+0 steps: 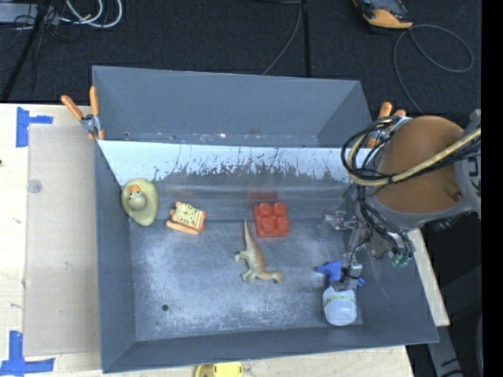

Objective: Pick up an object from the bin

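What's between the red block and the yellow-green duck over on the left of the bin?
In the camera view, a small yellow and orange toy lies between the red block and the duck, nearer the duck.

Your arm (473,181) reaches in from the right edge of the view, with its last link angled leftward and down. A rounded orange-brown cover (416,175) sits over the wrist and is the bulkiest part you have on screen. Black and yellow cables (368,149) loop off the cover's left side, and one pale cable crosses its top toward the upper right. Under the cover's lower left edge you can make out the dark wrist hardware, strung with thin wires and carrying a small green-tipped connector on its right. Your gripper (351,272) hangs from that hardware, pointing down, below and a little left of the cover.
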`<action>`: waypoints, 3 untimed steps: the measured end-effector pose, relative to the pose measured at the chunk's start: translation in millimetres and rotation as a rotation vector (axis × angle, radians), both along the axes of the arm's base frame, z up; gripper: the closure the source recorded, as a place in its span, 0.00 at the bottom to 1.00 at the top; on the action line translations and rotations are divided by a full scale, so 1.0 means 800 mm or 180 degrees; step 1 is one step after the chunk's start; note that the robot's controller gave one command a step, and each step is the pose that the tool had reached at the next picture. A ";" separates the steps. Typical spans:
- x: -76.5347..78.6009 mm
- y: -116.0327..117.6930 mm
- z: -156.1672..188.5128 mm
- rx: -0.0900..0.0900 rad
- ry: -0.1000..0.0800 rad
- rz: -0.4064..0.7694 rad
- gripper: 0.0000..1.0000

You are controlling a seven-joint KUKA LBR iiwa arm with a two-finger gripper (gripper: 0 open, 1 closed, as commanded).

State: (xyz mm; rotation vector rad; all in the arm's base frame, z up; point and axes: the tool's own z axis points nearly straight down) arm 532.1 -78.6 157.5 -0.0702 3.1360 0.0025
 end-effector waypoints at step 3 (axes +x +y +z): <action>-0.004 -0.033 -0.110 0.0000 0.0029 0.0030 0.00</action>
